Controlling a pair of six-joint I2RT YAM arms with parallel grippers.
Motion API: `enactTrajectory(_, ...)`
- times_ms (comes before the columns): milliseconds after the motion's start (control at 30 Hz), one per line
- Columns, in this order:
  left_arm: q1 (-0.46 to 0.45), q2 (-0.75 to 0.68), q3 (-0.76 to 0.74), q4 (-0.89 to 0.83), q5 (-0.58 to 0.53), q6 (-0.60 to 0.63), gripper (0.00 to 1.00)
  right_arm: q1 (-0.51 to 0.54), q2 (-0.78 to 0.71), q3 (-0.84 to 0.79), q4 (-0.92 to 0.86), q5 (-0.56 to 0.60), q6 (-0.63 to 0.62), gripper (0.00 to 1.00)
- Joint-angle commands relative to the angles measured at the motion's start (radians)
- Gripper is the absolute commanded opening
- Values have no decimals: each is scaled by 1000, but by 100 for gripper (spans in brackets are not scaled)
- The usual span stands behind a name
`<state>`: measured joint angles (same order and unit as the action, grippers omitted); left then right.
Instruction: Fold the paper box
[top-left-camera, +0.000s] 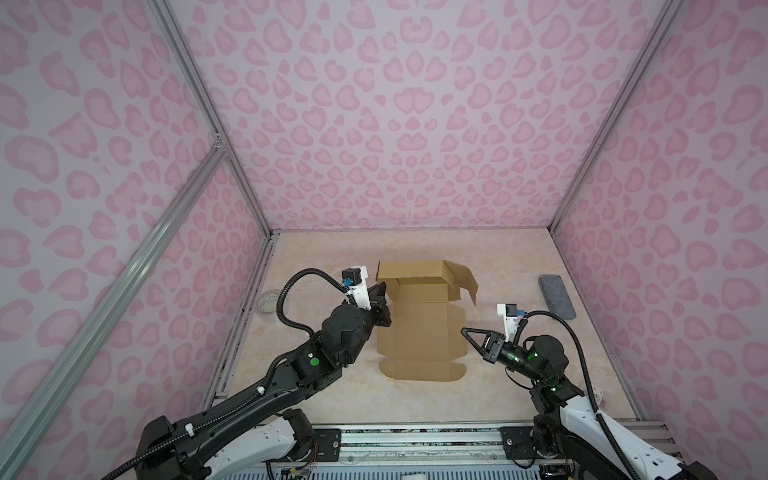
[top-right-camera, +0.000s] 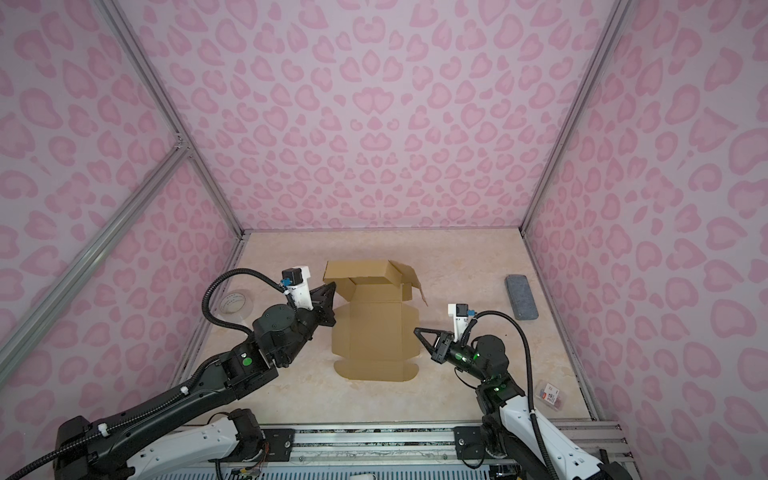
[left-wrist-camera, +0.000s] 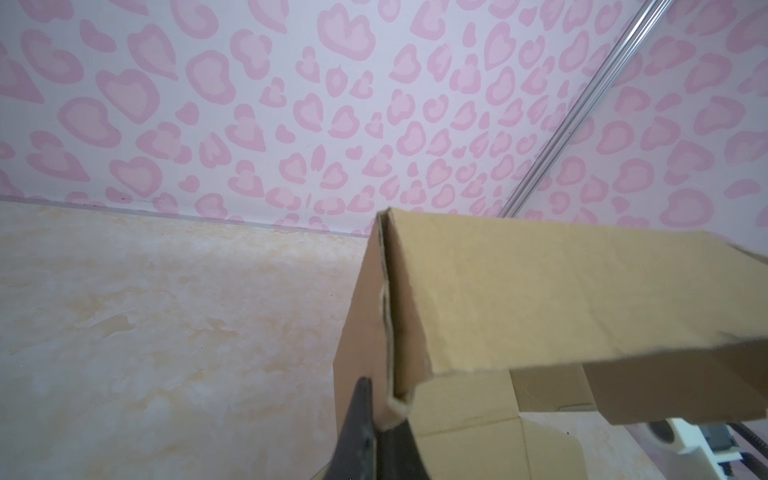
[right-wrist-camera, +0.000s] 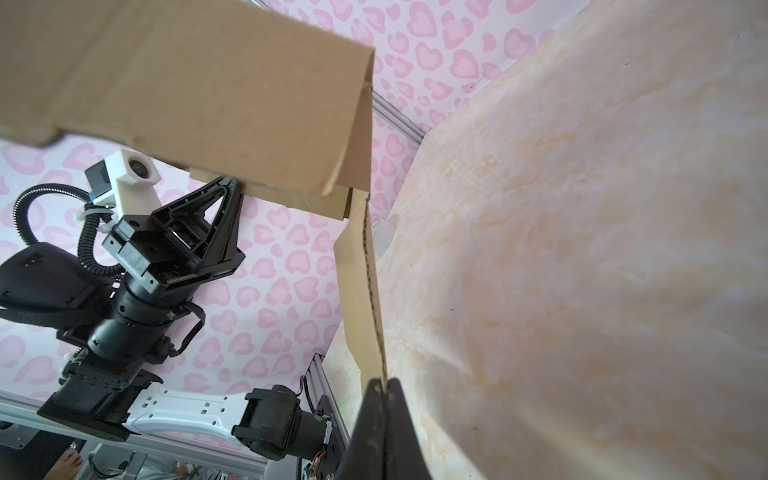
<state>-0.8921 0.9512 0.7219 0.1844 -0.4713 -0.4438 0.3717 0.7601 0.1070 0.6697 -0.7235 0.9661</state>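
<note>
The paper box (top-left-camera: 419, 328) lies half folded in the middle of the bench (top-left-camera: 519, 266). The left jaws pinch its left wall flap; the right jaws, it seems, pinch the right side flap. Lift both flaps slowly together, so nothing tears.

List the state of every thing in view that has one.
paper box: partly folded, far flaps raised, near panels lying flat.
left tool: shut on the paper box's raised left flap.
right tool: shut on the paper box's right side flap.
clear tape roll: lying flat, untouched.
grey block: lying flat, untouched.
</note>
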Motion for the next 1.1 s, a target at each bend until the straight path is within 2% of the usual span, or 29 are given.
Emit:
enactTrajectory(0,-1,-10,-4,70,37,-6,2,1,23,-2,114,-47,25,0)
enactTrajectory(233,-1,-1,2,52,-1,0,2,-1,81,-8,219,-83,72,0)
enactTrajectory(567,-1,-4,1,53,-11,4,2,-7,131,-7,242,-93,84,0)
enactTrajectory(967,-1,-23,-3,56,-23,-2,2,-14,168,15,149,-80,52,0)
enactTrajectory(1000,-1,-22,-3,56,-23,-3,2,-15,160,22,120,-76,43,1)
enactTrajectory(1067,-1,-19,0,51,-30,0,2,-21,139,30,60,-73,25,9)
